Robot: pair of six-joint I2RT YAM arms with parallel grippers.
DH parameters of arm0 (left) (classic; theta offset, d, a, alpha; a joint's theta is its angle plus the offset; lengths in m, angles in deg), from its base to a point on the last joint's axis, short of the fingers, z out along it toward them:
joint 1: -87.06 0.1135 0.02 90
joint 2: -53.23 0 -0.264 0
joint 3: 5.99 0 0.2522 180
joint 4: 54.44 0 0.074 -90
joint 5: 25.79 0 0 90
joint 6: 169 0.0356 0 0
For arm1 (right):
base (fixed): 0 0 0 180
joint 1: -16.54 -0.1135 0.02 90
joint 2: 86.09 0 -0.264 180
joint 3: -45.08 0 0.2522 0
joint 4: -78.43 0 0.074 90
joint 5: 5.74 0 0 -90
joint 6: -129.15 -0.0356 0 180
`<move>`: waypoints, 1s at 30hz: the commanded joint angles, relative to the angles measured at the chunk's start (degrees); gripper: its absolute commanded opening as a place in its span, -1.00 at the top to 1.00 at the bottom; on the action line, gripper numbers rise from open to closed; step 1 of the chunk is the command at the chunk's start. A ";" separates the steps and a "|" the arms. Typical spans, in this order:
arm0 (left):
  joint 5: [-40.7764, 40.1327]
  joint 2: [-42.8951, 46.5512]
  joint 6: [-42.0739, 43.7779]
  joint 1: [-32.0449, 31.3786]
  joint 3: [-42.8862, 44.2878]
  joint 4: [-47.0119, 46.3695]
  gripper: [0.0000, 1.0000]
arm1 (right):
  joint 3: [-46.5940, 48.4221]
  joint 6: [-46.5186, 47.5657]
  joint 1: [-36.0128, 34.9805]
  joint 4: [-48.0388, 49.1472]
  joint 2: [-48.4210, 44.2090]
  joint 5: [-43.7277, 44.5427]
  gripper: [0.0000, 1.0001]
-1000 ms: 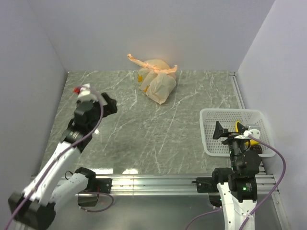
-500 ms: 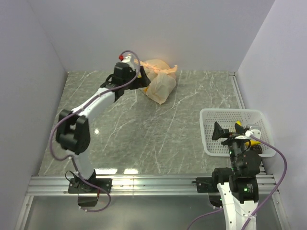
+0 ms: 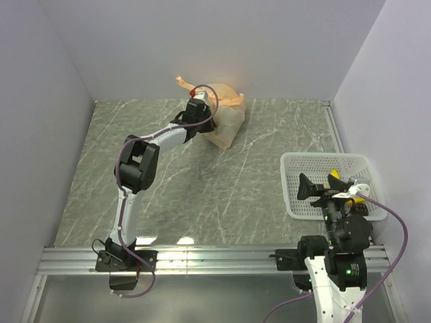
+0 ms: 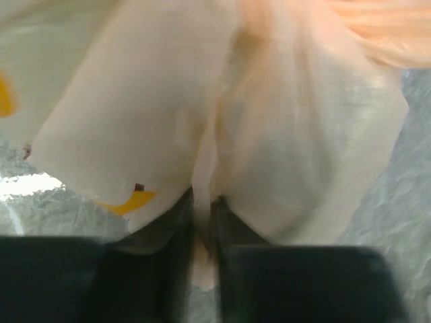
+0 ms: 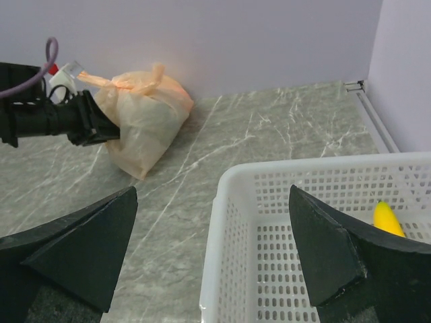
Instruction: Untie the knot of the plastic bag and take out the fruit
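Far edge of worktop [image 3: 202, 195], centre: plastic bag [image 3: 227, 122], thin soft film, light, likely slippery. left claw [image 4: 202, 266] narrow, pinching a side fold. Judged best hold: knot [image 3: 217, 97] ends. right claw [image 5: 213, 202] wide, empty.

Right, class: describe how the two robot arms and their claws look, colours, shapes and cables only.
Both arms, the left arm and right arm, have white links with black joints, and a purple cable loops along each. The left claw and right claw have black fingers.
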 commanded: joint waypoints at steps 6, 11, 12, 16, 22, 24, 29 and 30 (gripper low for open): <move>-0.57 13.30 4.59 -1.49 -11.32 -8.05 0.99 | 4.38 0.73 -0.43 1.72 -8.94 -3.28 -0.99; -1.27 24.30 -0.06 -3.59 -24.76 -5.24 0.99 | 7.54 -2.95 -0.43 3.56 -0.69 -4.68 -0.99; -1.36 26.58 -0.94 -4.47 -27.40 -5.41 0.99 | 8.50 -3.74 -0.52 3.92 1.77 -5.82 -0.99; -6.45 41.17 -8.48 -11.05 -44.71 -7.87 0.99 | 11.58 -8.40 -0.43 4.45 13.27 -13.80 -0.98; -14.45 58.48 -17.17 -20.20 -61.57 -6.64 0.99 | 11.85 -13.59 -2.18 6.38 22.87 -20.07 -0.96; -15.42 62.88 -20.53 -23.37 -66.16 -7.96 0.99 | 10.37 -14.03 -4.73 6.73 24.02 -16.93 -0.96; -16.48 69.50 -22.93 -32.59 -71.72 -10.61 0.68 | 6.93 -17.02 -20.24 10.85 30.26 -8.57 -0.96; -17.35 69.06 -21.96 -34.17 -71.02 -9.73 0.59 | 6.23 -18.50 -23.17 11.73 31.66 -7.25 -0.96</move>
